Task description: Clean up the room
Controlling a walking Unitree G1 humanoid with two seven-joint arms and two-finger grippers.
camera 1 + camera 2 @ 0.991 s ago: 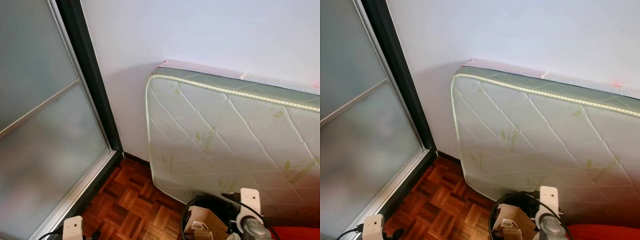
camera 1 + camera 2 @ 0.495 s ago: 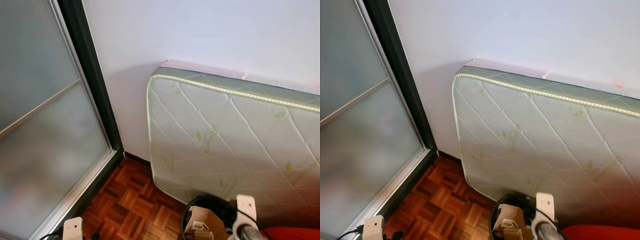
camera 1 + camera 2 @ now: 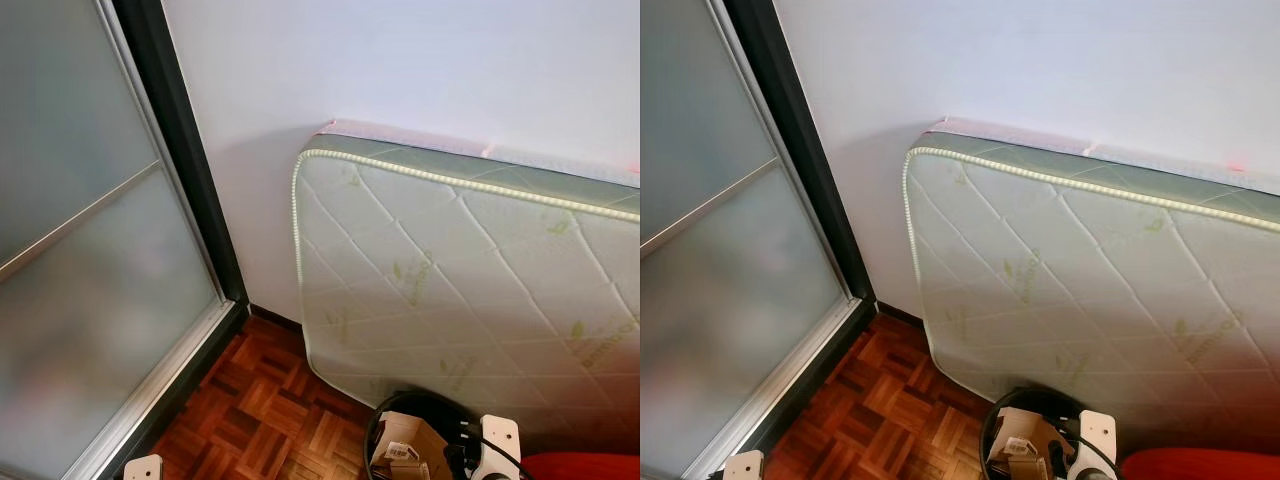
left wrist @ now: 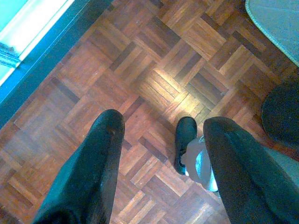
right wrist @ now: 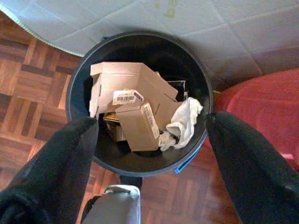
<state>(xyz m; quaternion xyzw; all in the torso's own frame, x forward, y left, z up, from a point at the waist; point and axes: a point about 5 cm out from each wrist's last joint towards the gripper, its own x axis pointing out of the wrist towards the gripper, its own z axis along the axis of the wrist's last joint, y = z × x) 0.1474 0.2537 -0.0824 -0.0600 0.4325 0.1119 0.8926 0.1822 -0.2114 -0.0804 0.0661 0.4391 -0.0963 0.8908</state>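
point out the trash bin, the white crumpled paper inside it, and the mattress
trash bin (image 5: 80, 79), right wrist view, on its dark rim.
white crumpled paper (image 5: 184, 119), right wrist view, on its middle.
mattress (image 3: 470, 290), left eye view, on its quilted face.

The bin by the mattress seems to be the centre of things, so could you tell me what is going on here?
The robot is tidying a room and stands over a dark round bin on the wood floor, next to a mattress leaning against the wall. The bin holds cardboard boxes and crumpled white paper. The right gripper hangs above the bin with its jaws open and nothing in them. The left gripper is also open and empty, over bare floor.
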